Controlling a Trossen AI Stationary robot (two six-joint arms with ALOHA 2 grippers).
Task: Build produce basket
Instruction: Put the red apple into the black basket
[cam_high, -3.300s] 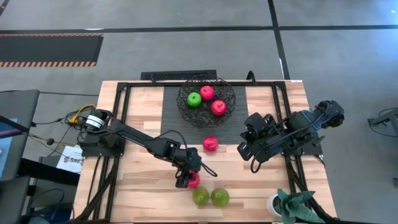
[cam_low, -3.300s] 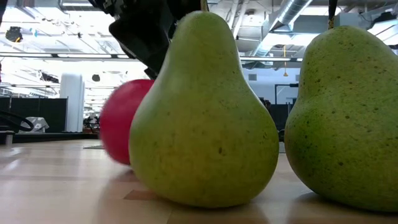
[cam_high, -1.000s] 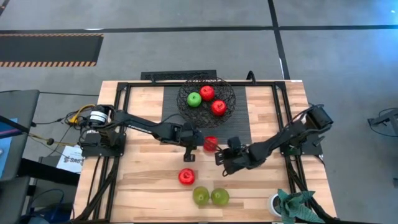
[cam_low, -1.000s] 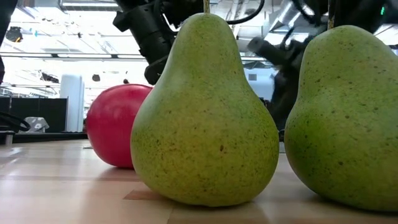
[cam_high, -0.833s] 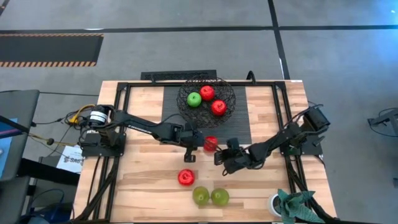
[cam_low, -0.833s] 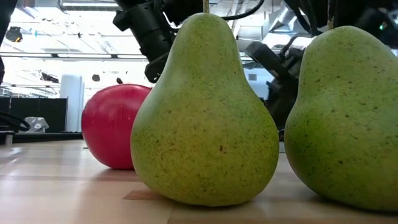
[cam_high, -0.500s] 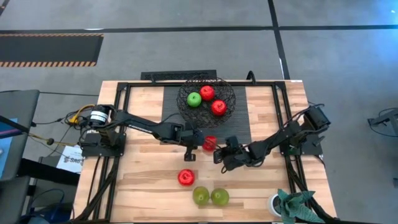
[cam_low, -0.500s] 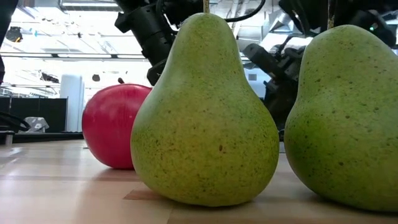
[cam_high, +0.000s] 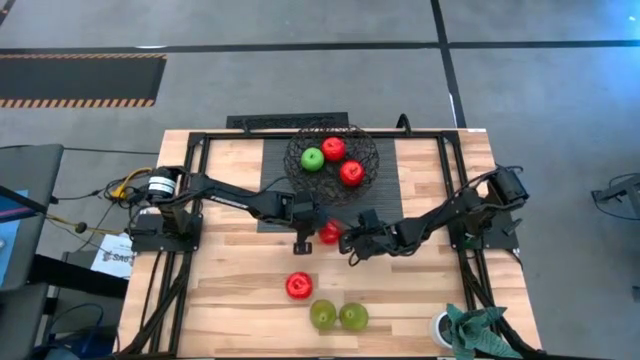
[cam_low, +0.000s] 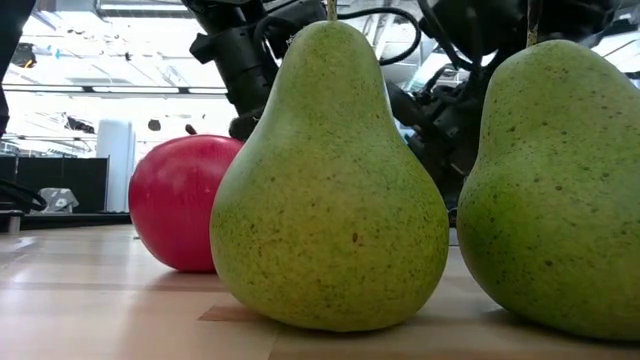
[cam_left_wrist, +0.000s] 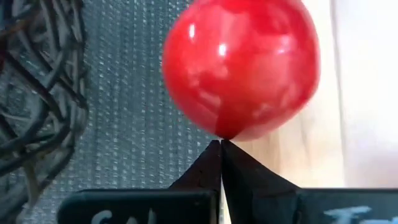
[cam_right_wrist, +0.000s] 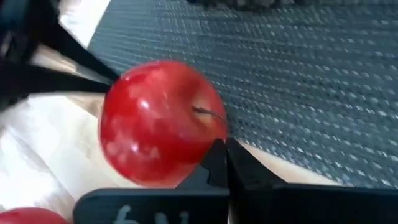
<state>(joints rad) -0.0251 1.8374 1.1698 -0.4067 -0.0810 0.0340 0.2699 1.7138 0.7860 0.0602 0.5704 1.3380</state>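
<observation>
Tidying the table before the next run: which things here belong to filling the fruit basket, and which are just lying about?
Job: basket; three apples in it; two red apples outside; two pears.
Lying about: dark mat; green cloth.

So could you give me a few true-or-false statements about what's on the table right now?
1. The wire basket holds three fruits. True.
2. Both pears are in the basket. False: they stand on the wood near the front edge.
3. The left gripper and the right gripper flank one red apple, both shut. True.
4. That apple is lifted. False: it sits at the mat's edge.
5. Another red apple lies beside the pears. True.
</observation>
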